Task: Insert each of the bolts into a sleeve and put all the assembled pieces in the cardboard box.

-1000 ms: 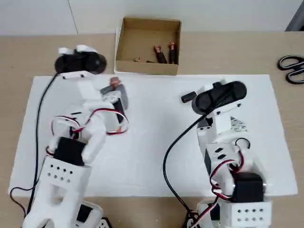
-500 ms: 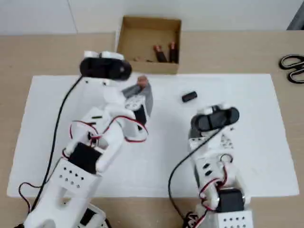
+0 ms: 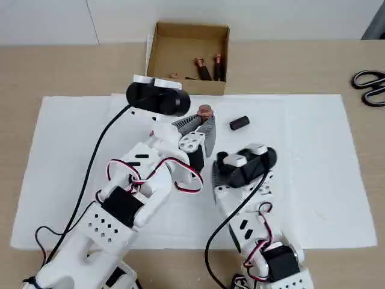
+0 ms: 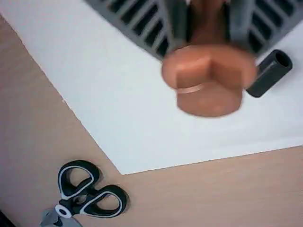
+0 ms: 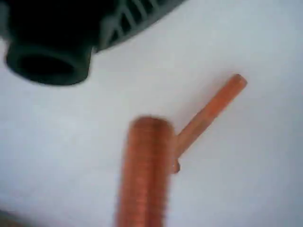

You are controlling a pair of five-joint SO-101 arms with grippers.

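My left gripper [image 3: 203,120] is shut on a copper bolt [image 3: 205,111], held just above the white paper in front of the cardboard box [image 3: 157,57]. In the left wrist view the bolt's hex head [image 4: 208,80] sticks out between the grey fingers [image 4: 137,23], close to a loose black sleeve [image 4: 270,73]. That sleeve [image 3: 239,123] lies on the paper just right of the bolt. My right arm's wrist [image 3: 243,165] sits nearer the table's front. Its grey finger [image 5: 137,16] presses a black sleeve [image 5: 47,56]. Below in its view are my left gripper's blurred threaded bolt [image 5: 147,170] and a thin copper rod [image 5: 213,111].
Inside the box lie assembled bolt-and-sleeve pieces [image 3: 207,67]. Black-handled scissors [image 3: 370,84] rest on the bare table at the far right, also seen as scissors [image 4: 87,189] beyond the paper's corner. The white paper [image 3: 313,156] has free room on its right and left sides.
The left arm has carried the bolt rightward along the box front to beside the loose sleeve. The right arm has drawn back from that sleeve toward the table's front.
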